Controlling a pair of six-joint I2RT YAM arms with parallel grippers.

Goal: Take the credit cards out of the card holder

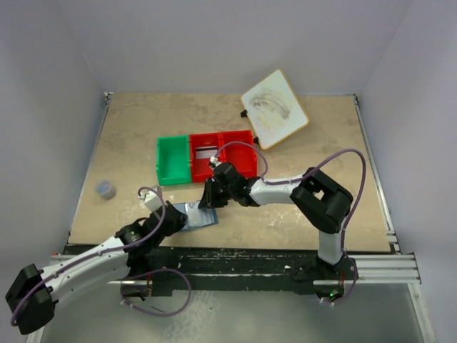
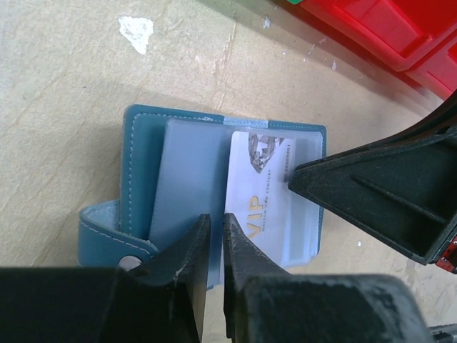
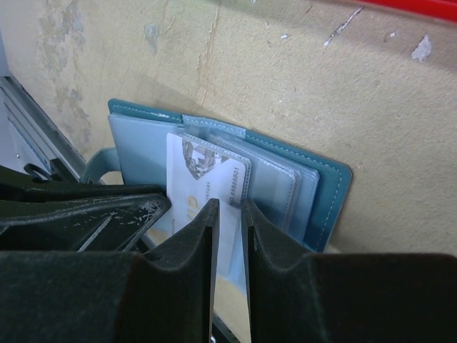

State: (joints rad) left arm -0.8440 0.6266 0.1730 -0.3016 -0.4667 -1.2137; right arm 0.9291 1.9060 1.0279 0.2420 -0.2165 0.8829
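Note:
The blue card holder (image 1: 198, 216) lies open on the table near its front edge, with pale plastic sleeves showing inside (image 2: 186, 179) (image 3: 314, 179). A grey-white credit card (image 2: 260, 193) printed "VIP" sticks partly out of a sleeve, and it also shows in the right wrist view (image 3: 203, 171). My left gripper (image 2: 216, 218) has its jaws almost together, with the tips on the left sleeve. My right gripper (image 3: 228, 204) has its jaws almost together too, with the tips resting on the card's face. One of its fingers (image 2: 371, 193) touches the card's right edge. Nothing shows pinched between either pair of jaws. No other cards show in the holder.
A green bin (image 1: 173, 160) and two joined red bins (image 1: 239, 153) stand just behind the wallet, and a pale card lies in the left red bin (image 1: 207, 152). A white wood-rimmed board (image 1: 275, 108) lies at the back right. A small grey cap (image 1: 106, 189) sits at the left.

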